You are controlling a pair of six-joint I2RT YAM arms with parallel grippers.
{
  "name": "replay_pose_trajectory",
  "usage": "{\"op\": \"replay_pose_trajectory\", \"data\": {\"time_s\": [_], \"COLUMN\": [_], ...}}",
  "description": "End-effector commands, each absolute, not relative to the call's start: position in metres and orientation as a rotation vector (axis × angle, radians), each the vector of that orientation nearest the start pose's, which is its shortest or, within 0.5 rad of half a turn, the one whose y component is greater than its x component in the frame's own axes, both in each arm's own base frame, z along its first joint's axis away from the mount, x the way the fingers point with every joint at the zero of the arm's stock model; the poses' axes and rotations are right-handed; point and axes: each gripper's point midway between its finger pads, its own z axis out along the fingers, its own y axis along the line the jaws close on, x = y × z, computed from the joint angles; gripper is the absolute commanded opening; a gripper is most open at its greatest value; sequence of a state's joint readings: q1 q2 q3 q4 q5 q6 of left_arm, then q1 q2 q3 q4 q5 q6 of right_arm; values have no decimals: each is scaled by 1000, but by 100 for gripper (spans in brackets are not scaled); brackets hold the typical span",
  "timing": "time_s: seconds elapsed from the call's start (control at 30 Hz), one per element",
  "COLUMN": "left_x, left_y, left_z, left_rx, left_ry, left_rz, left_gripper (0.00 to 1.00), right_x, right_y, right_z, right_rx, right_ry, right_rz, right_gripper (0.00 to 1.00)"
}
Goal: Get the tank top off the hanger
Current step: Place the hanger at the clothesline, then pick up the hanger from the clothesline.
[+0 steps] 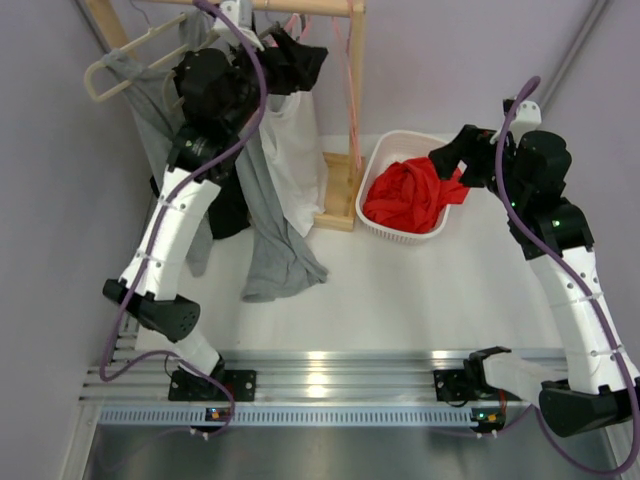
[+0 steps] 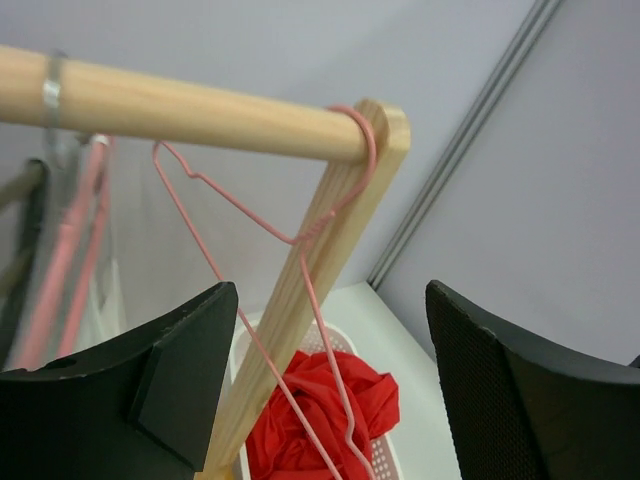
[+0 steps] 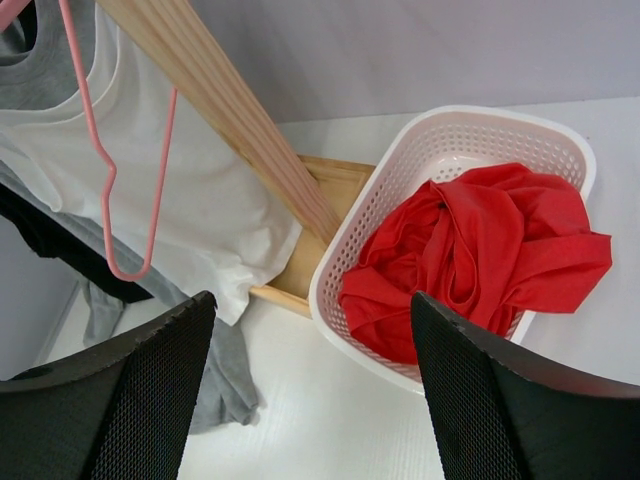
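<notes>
Two arms over white table (image 1: 400,290), lilac walls. Left fingers (image 2: 170,380) spread, empty, at rail (image 2: 180,115) by pink hanger (image 2: 305,235). Right fingers (image 3: 500,400) spread above basket (image 3: 340,270); white tank top (image 3: 200,200) hangs from rail, apart from them.

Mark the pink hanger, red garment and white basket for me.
pink hanger (image 2: 308,236): left wrist view, twisted neck.
red garment (image 3: 470,250): right wrist view, middle of bundle.
white basket (image 3: 398,168): right wrist view, left wall.

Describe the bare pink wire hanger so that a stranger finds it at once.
Find the wooden rack at the table's far side. Follow its top rail to the end by the slanted post. The hanger hooked there is thin pink wire, bare, nearest the post.
</notes>
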State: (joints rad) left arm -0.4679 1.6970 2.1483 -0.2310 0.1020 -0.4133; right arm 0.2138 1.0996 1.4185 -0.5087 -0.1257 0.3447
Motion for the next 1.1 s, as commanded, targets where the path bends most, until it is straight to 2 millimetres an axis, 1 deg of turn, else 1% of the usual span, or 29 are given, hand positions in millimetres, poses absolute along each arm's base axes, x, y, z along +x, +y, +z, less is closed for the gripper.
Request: {"op": "replay_pose_trajectory", "data": {"time_s": [0.0, 0.03, 0.07, 0.1, 0.13, 0.17, 0.23, 0.3, 0.33, 0.4, 0.47, 0.6, 0.67, 0.7, 0.73, 0.77, 0.8, 0.93, 1.07], "left_x": [413, 418, 419, 419, 421, 421, 421, 422, 423, 425, 427, 442, 445, 449, 449, 454, 456, 467, 476], "left_y": [-215, -200, -192, -184, -172, -168, -158, -158, -159, -167, -169, -167, -168, -171, -172, -173, -174, -168, -169], "left_z": [590, 590, 591, 593, 594, 594, 596, 598, 596, 595, 594, 586, 585, 581, 581, 578, 576, 572, 567], "left_rx": [107, 93, 83, 75, 79, 89, 99, 126, 141, 186, 222, 244, 260, 273, 284, 285, 286, 262, 260], "left_ry": [1301, 1301, 1301, 1302, 1293, 1291, 1279, 1272, 1283, 1288, 1284, 1289, 1287, 1295, 1292, 1299, 1302, 1310, 1317], "left_rz": [-783, -766, -759, -743, -696, -667, -599, -594, -595, -617, -601, -538, -523, -529, -526, -525, -524, -476, -465], "left_gripper": [81, 84, 89, 91, 96, 98, 98, 98, 98, 98, 98, 98, 95, 92, 89, 88, 88, 85, 82], "right_x": [334, 334, 334, 335, 335, 335, 336, 335, 335, 336, 335, 332, 332, 332, 331, 332, 331, 331, 334], "right_y": [116, 118, 120, 120, 120, 120, 118, 117, 117, 118, 120, 120, 119, 119, 119, 119, 119, 123, 124], "right_z": [410, 411, 411, 410, 410, 410, 410, 412, 412, 414, 414, 415, 416, 417, 418, 418, 421, 422, 421], "right_rx": [10, 2, -6, -6, -7, -6, -5, -8, -8, -9, -19, -25, -27, -26, -28, -26, -27, -47, -48], "right_ry": [1741, 1740, 1740, 1741, 1741, 1742, 1738, 1735, 1733, 1732, 1731, 1726, 1724, 1721, 1718, 1721, 1713, 1714, 1721], "right_rz": [560, 568, 579, 579, 578, 574, 564, 560, 560, 562, 570, 572, 569, 568, 567, 568, 571, 587, 591], "right_gripper": [78, 77, 77, 77, 78, 78, 78, 80, 80, 80, 80, 81, 81, 81, 81, 81, 82, 82, 82]}}
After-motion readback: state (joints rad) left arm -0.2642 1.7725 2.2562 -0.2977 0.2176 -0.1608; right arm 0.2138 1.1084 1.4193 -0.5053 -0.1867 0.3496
